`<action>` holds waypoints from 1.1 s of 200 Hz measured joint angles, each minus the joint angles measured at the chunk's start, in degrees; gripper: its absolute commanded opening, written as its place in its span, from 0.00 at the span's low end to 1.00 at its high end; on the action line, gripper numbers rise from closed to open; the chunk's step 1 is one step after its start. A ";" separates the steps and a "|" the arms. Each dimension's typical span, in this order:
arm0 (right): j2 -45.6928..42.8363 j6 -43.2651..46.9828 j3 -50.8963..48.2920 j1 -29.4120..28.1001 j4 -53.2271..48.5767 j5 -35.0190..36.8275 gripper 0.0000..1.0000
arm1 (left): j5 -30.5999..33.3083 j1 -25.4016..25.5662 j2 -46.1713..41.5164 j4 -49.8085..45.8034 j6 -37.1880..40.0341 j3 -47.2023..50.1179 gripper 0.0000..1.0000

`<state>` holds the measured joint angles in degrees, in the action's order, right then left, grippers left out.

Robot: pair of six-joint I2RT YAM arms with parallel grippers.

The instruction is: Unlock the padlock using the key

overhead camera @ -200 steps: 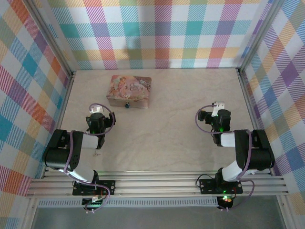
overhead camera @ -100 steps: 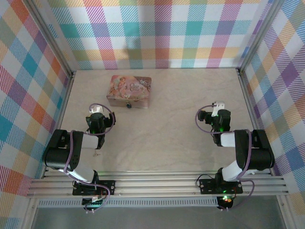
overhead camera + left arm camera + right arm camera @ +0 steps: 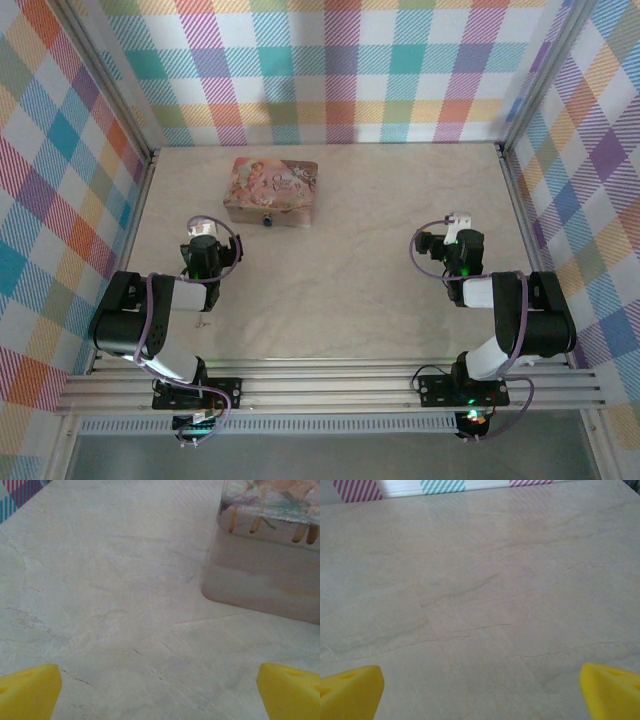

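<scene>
A small dark-blue padlock [image 3: 268, 221] hangs at the front of a pink decorated tin box [image 3: 272, 190], which also fills the upper right of the left wrist view [image 3: 270, 555]. My left gripper [image 3: 204, 230] hovers low over the table in front and to the left of the box, open, with nothing between its yellow fingertips [image 3: 30, 692]. My right gripper [image 3: 458, 222] rests on the right side, open over bare table, its yellow fingertips [image 3: 612, 692] wide apart. A tiny pale thing [image 3: 204, 322] beside the left arm may be the key; it is too small to tell.
The marble-look table [image 3: 370, 250] is fenced by plaid walls on three sides, with metal rails along the left and right edges [image 3: 515, 200]. Both arms sit folded near the front rail [image 3: 330, 385].
</scene>
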<state>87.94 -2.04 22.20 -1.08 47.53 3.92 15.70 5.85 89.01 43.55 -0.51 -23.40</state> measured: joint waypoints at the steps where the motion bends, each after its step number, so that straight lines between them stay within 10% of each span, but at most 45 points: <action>1: 0.00 0.00 0.00 0.00 0.00 0.00 1.00 | -0.02 0.00 -0.04 -0.15 0.00 -0.09 1.00; 110: -7.30 -4.46 18.78 0.00 -31.82 -0.98 1.00 | 0.20 -3.72 -16.65 -40.96 -8.92 -21.90 1.00; 220: 0.55 -22.82 38.45 -0.22 -64.11 -13.92 0.90 | -34.25 -9.90 21.46 -69.44 -11.63 -62.12 0.71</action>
<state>88.49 -24.86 60.64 -1.30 -16.58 -10.00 -18.55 -4.05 110.48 -25.89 -12.14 -85.52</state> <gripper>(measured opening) 0.906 0.760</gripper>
